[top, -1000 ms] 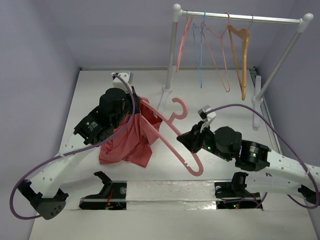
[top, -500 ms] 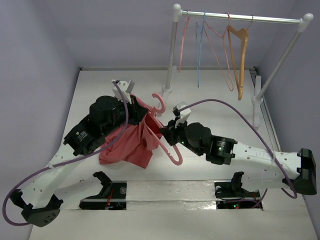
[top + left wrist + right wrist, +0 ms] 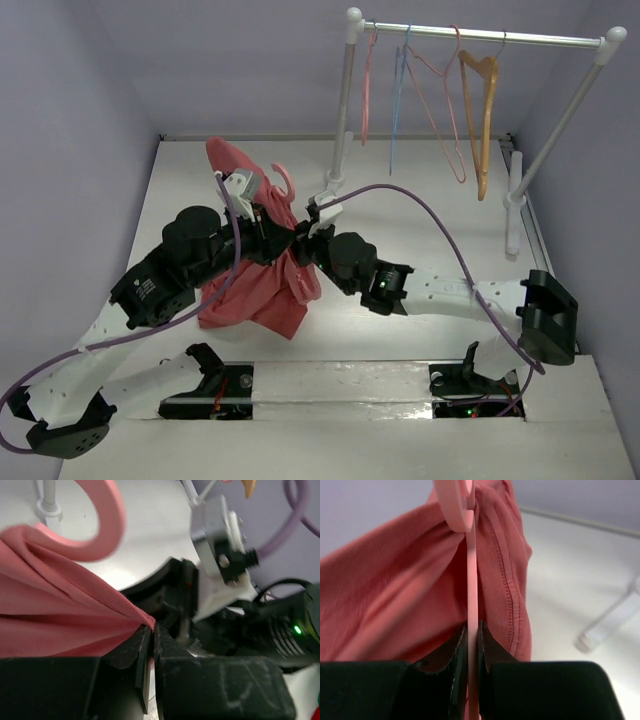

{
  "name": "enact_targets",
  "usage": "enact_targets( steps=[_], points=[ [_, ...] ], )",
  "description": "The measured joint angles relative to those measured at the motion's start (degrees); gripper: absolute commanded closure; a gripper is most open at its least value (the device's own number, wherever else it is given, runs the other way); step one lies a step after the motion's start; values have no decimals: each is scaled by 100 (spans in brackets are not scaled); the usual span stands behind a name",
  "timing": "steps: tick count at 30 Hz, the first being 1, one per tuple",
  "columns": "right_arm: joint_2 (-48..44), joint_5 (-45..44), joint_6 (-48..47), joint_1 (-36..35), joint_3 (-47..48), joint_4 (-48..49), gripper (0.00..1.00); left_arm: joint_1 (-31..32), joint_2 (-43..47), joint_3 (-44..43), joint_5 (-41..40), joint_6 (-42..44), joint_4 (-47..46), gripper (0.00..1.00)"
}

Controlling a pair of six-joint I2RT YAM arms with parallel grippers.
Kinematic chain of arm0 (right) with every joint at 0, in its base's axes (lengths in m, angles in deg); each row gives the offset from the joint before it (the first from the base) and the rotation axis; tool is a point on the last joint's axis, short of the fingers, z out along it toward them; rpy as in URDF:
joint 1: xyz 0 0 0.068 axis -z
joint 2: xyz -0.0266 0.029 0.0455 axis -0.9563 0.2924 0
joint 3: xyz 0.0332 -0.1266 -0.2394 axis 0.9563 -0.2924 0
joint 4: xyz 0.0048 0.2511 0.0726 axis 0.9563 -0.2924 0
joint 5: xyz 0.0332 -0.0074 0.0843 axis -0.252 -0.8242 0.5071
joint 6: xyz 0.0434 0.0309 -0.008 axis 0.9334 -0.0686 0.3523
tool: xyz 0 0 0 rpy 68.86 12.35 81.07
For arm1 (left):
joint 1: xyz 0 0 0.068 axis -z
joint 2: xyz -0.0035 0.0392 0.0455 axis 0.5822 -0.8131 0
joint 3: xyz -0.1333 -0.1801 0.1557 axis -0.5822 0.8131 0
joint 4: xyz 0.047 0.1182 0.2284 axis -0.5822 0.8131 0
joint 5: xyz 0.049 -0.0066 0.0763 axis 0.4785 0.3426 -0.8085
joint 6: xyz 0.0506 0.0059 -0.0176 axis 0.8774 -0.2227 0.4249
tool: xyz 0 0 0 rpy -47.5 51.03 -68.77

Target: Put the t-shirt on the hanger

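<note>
The salmon-red t-shirt (image 3: pixel 255 290) hangs bunched between the two arms, with one fold lifted up at the back (image 3: pixel 228 158). My left gripper (image 3: pixel 272 232) is shut on the shirt's ribbed edge (image 3: pixel 125 605); it also shows in the left wrist view (image 3: pixel 152 630). My right gripper (image 3: pixel 303 244) is shut on the thin bar of the pink hanger (image 3: pixel 471 580), whose bar runs inside the shirt's cloth (image 3: pixel 395 590); it also shows in the right wrist view (image 3: pixel 471 632). The hanger's broad hook (image 3: pixel 284 180) sticks out above the cloth. It also shows in the left wrist view (image 3: pixel 107 525).
A clothes rack (image 3: pixel 480 36) stands at the back right with thin pink and blue wire hangers (image 3: pixel 400 90) and an orange-tan hanger (image 3: pixel 484 120). Its white left post (image 3: pixel 340 130) and foot stand just behind the grippers. The right arm's purple cable (image 3: pixel 420 205) arcs over the table.
My right gripper has carried the hanger left, into the shirt. My left gripper has risen with the shirt's edge, and a fold of cloth now stands up at the back.
</note>
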Motion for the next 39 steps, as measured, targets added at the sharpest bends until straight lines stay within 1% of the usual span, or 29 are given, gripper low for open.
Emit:
enact_targets(
  steps=[4, 7, 12, 14, 15, 17, 18, 19, 21, 25, 32, 39],
  points=[
    [293, 356, -181, 260, -2, 1071, 100, 105, 4, -22, 28, 0, 83, 100],
    [352, 529, -319, 326, -133, 1952, 100, 131, 50, -22, -136, -42, 240, 100],
    [-170, 619, -431, 328, -903, 3010, 100, 170, 476, 26, -750, -280, 599, 99],
    [-509, 625, -494, 326, -1237, 3366, 100, 175, 640, 190, -997, -385, 612, 93],
    [-629, 629, -540, 321, -1331, 3488, 100, 175, 741, 284, -1104, -446, 636, 81],
    [-800, 619, -664, 284, -1475, 3792, 100, 175, 837, 435, -1270, -573, 723, 67],
    [-848, 614, -730, 282, -1537, 3945, 100, 175, 815, 487, -1314, -590, 745, 55],
    [-859, 612, -787, 258, -1580, 4081, 100, 175, 774, 514, -1331, -610, 756, 50],
    [-857, 573, -863, 238, -1648, 4251, 100, 177, 671, 516, -1333, -673, 719, 44],
    [-844, 516, -1051, 186, -1814, 4365, 100, 177, 540, 363, -1331, -715, 413, 39],
    [-837, 463, -1204, 44, -1926, 4360, 100, 177, 269, 116, -1694, -986, -903, 36],
    [-839, 433, -1248, -90, -1974, 4354, 100, 168, -122, 181, -2194, -1322, -2044, 26]
  ],
)
